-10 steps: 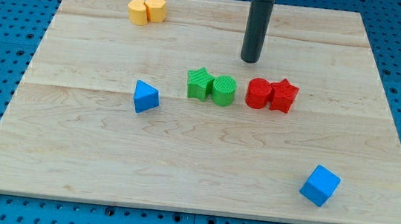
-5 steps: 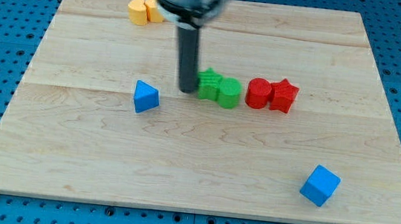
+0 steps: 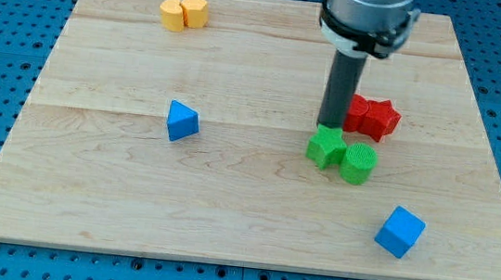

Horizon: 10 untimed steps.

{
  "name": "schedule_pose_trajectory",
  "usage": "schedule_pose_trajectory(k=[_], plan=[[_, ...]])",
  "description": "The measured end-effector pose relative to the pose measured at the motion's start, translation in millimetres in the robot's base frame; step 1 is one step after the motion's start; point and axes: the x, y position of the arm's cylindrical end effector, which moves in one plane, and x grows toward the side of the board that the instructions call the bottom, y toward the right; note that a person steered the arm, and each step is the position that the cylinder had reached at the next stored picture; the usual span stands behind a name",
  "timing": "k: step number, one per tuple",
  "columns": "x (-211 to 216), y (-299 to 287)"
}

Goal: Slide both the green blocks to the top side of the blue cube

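green star-shaped block (image 3: 325, 148) and green cylinder block (image 3: 357, 163) sit touching, right of centre on the wooden table (image 3: 87, 188). my tip (image 3: 330, 126), a bare rod holding nothing, touches the star's upper edge. blue cube (image 3: 399, 232) lies toward lower right.

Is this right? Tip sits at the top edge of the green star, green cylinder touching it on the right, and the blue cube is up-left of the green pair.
One error: the blue cube lies down-right of the pair, toward the view's bottom right. The camera view shows it. The rest holds: my tip is at the top edge of the green star, with the green cylinder touching its right.
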Motion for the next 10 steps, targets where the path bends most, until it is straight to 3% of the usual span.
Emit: schedule_pose_trajectory(k=[1, 3, 4, 5, 6, 7, 8, 9, 10], plan=[[18, -4], [28, 67], [32, 71], [34, 58], [-1, -6], [15, -50], [66, -8], [70, 37], [36, -6]])
